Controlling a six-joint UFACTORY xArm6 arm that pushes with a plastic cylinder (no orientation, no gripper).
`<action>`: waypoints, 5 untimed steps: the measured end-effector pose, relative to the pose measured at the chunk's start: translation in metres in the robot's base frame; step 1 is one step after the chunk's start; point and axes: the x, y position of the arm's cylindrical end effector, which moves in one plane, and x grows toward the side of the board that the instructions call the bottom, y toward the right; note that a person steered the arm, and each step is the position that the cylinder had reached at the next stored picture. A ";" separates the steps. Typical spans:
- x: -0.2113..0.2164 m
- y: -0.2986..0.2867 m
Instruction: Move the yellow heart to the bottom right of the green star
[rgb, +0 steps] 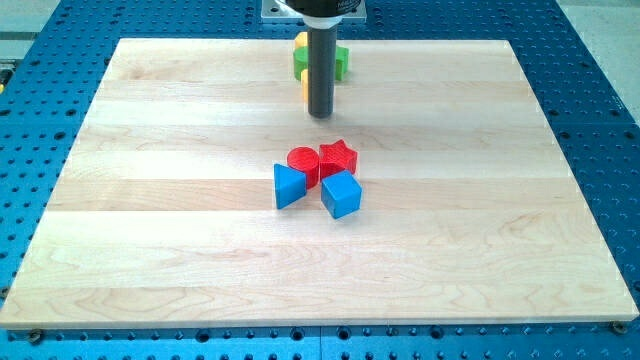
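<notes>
Maple-toned board (150, 250) lies on a blue perforated table (40, 80). I see my tip (320, 114), a bare rod holding nothing, just below the green star (340, 60), whose yellow neighbours (302, 90), shapes hidden, touch its left.

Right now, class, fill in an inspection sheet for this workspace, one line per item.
Surface: pale wooden board on a blue perforated table.
Job's things: yellow block and green block at the view's top, mostly hidden by the rod; shapes unclear.
Clutter: red cylinder, red star, blue triangular block and blue cube clustered mid-board.
Grippers: none; my tip sits just below the yellow and green blocks.
Cables: nothing seen.
Surroundings: grey floor at the upper corners, a metal bracket at the top edge, a dark object at the left edge.
</notes>
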 end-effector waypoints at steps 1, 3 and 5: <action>0.023 -0.028; -0.034 -0.035; -0.065 -0.031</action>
